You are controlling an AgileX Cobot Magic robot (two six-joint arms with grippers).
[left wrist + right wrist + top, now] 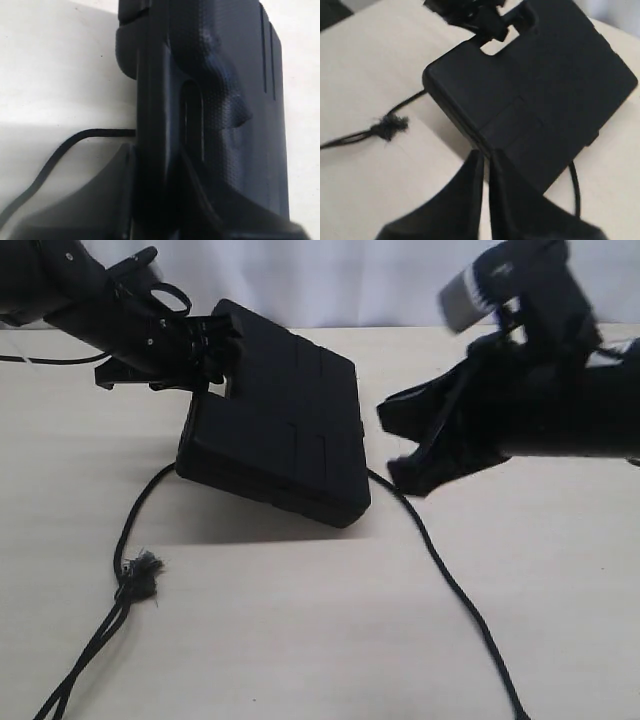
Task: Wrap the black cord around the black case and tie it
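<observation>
The black case stands tilted, its near edge slanting up to the left and its handle end raised. My left gripper is shut on the bar of the handle slot; in the left wrist view the case fills the space between the fingers of the left gripper. The black cord runs under the case, coming out on the left to a frayed knot. My right gripper hovers just right of the case with its fingers nearly together and nothing held. In the right wrist view the right gripper points at the case's near corner.
The cord curves over the pale table beside the case. Left of the knot doubled strands trail toward the table's front left edge. A white curtain closes the back.
</observation>
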